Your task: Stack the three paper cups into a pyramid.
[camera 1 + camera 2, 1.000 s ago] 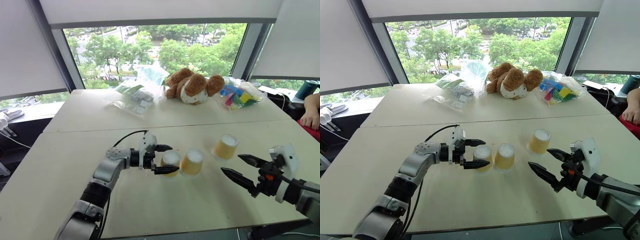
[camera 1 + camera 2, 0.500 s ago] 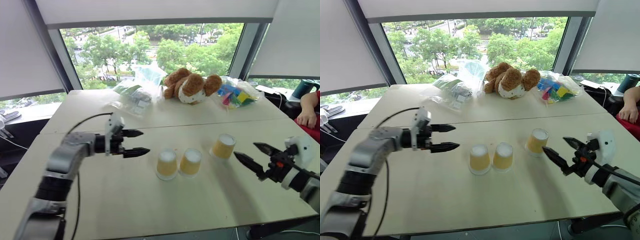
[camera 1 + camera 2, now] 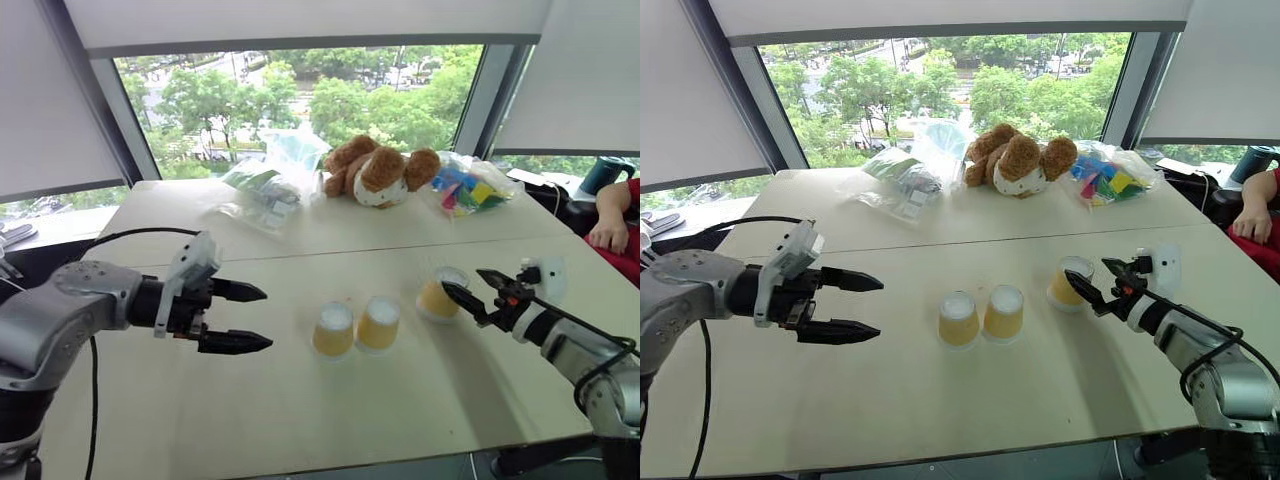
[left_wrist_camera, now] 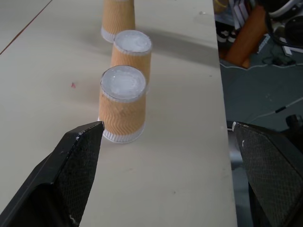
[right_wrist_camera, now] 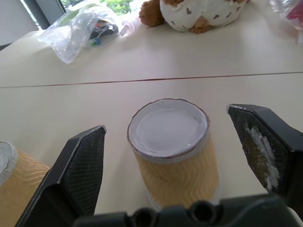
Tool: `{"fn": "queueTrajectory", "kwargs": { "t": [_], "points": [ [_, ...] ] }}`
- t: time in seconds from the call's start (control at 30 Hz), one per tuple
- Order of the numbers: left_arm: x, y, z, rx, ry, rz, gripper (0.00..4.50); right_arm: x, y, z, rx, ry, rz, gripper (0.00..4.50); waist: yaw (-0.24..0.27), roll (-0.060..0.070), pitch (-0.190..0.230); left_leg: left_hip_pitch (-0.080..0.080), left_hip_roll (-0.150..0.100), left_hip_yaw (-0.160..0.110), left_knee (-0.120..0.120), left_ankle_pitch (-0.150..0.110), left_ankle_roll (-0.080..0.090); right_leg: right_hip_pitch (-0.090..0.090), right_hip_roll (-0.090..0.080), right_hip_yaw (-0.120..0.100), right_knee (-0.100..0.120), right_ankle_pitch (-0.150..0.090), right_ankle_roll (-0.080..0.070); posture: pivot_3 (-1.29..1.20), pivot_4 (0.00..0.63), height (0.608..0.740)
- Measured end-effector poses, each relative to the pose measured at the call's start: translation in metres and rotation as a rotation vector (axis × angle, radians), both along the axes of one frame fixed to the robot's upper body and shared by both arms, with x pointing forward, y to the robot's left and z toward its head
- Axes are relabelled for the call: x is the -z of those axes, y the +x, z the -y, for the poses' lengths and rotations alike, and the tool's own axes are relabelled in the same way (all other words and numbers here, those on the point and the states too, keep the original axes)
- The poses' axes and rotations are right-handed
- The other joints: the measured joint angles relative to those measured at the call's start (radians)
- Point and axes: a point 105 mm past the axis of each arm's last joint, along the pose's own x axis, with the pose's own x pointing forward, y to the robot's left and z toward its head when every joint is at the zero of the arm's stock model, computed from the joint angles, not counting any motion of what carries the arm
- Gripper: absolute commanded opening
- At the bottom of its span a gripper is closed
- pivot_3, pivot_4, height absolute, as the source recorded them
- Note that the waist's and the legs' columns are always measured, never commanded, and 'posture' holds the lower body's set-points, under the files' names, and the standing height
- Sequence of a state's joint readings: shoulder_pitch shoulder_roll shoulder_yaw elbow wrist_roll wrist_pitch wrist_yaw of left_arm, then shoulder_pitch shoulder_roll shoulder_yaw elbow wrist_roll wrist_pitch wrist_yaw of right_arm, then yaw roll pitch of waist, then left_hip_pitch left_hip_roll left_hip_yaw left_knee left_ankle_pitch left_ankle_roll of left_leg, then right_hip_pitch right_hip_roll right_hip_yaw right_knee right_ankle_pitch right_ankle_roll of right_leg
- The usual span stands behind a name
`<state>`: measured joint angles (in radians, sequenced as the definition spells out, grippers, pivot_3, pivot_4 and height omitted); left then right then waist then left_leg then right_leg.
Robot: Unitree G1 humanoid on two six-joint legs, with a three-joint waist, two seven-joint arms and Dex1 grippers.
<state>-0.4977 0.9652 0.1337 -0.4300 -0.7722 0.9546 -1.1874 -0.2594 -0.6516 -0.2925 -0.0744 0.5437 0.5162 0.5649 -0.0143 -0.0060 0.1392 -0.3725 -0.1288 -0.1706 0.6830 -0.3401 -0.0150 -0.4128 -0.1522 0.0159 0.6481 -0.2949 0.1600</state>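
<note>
Now right gripper [image 5: 173, 156], jaws wide and empty, straddles third paper cup [image 5: 173, 156]: probably light, crushable; grip mid-wall gently. Left gripper [image 3: 240, 317] open, empty.

ribbed matt paper cups [image 4: 123, 104], smooth table [image 4: 57, 61]

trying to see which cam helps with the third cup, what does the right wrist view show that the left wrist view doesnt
Right wrist view: the lone cup up close between the open right gripper's fingers, untouched, plus the teddy bear and a plastic bag. Left wrist view: the open left gripper's fingers and floor beyond the table edge. Only the left catches the whole side-by-side pair, upside down.
</note>
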Motion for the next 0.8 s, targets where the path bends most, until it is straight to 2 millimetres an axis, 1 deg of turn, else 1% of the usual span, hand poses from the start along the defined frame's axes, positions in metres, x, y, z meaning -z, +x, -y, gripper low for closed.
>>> {"fn": "queueTrajectory", "kwargs": {
  "t": [0.13,0.23,0.3,0.37,0.4,0.43,0.63,0.67,0.73,0.8],
  "points": [
    [0.005,-0.001,0.002,-0.020,-0.011,-0.008,4.48,0.014,0.013,0.000,-0.006,-0.026,-0.037,4.50,-0.001,0.000,0.000,0.000,0.000,0.000,0.000,0.000,0.000,0.000,0.000,0.000,0.000,0.000,0.000,0.00,0.150,0.740],
    [0.007,0.001,0.002,-0.042,-0.012,-0.004,4.48,0.014,0.019,0.004,0.003,-0.043,-0.029,4.50,-0.003,0.000,0.000,0.000,0.000,0.000,0.000,0.000,0.000,0.000,0.000,0.000,0.000,0.000,0.000,0.00,0.150,0.740],
    [0.009,0.002,0.002,-0.052,-0.018,-0.007,4.50,0.012,0.023,0.004,0.003,-0.043,-0.015,3.96,-0.003,0.000,0.000,0.000,0.000,0.000,0.000,0.000,0.000,-0.001,0.000,0.000,0.000,0.000,0.000,0.00,0.150,0.740],
    [0.011,0.002,0.001,-0.062,-0.020,-0.011,4.50,0.011,0.024,0.002,-0.004,-0.042,-0.003,3.19,-0.003,0.000,0.000,0.000,0.000,0.000,0.000,0.000,0.000,-0.001,0.000,0.000,0.000,0.000,0.000,0.00,0.150,0.740],
    [0.011,0.002,0.001,-0.065,-0.021,-0.010,4.50,0.012,0.024,0.001,-0.008,-0.040,-0.003,2.61,-0.003,0.000,0.000,0.000,0.000,0.000,0.000,0.000,0.000,-0.001,0.000,0.000,0.000,0.000,0.000,0.00,0.150,0.740],
    [0.011,0.002,0.001,-0.064,-0.023,-0.004,4.50,0.013,0.024,0.001,-0.011,-0.039,-0.003,2.31,-0.002,0.000,0.000,0.000,0.000,0.000,0.000,0.000,0.000,-0.001,0.000,0.000,0.000,0.000,0.000,0.00,0.150,0.740],
    [0.013,0.002,0.000,-0.066,-0.027,-0.001,4.50,0.010,0.023,-0.004,-0.033,-0.036,0.001,2.29,-0.004,0.001,0.000,0.000,0.000,0.001,0.000,0.000,0.000,-0.001,0.000,0.000,0.000,0.000,0.000,0.00,0.150,0.740],
    [0.014,0.003,-0.001,-0.070,-0.022,0.001,4.50,0.005,0.022,-0.008,-0.046,-0.039,0.013,2.29,-0.005,0.001,0.001,-0.001,0.000,0.001,-0.001,0.000,0.000,-0.001,0.000,0.001,0.000,0.000,0.000,0.00,0.150,0.740],
    [0.016,0.005,-0.006,-0.087,-0.016,-0.004,4.50,-0.017,0.018,-0.022,-0.109,-0.061,0.062,2.29,-0.005,0.005,0.003,-0.001,0.000,0.002,-0.001,0.000,0.000,-0.003,0.000,0.002,0.000,0.000,0.000,0.00,0.150,0.740],
    [0.018,0.007,-0.012,-0.100,-0.001,-0.007,4.50,-0.055,0.007,-0.050,-0.221,-0.090,0.156,2.29,-0.007,0.006,0.003,-0.002,0.001,0.002,-0.002,0.000,0.000,-0.005,0.001,0.002,0.001,0.000,0.000,0.00,0.150,0.740]
  ]
}}
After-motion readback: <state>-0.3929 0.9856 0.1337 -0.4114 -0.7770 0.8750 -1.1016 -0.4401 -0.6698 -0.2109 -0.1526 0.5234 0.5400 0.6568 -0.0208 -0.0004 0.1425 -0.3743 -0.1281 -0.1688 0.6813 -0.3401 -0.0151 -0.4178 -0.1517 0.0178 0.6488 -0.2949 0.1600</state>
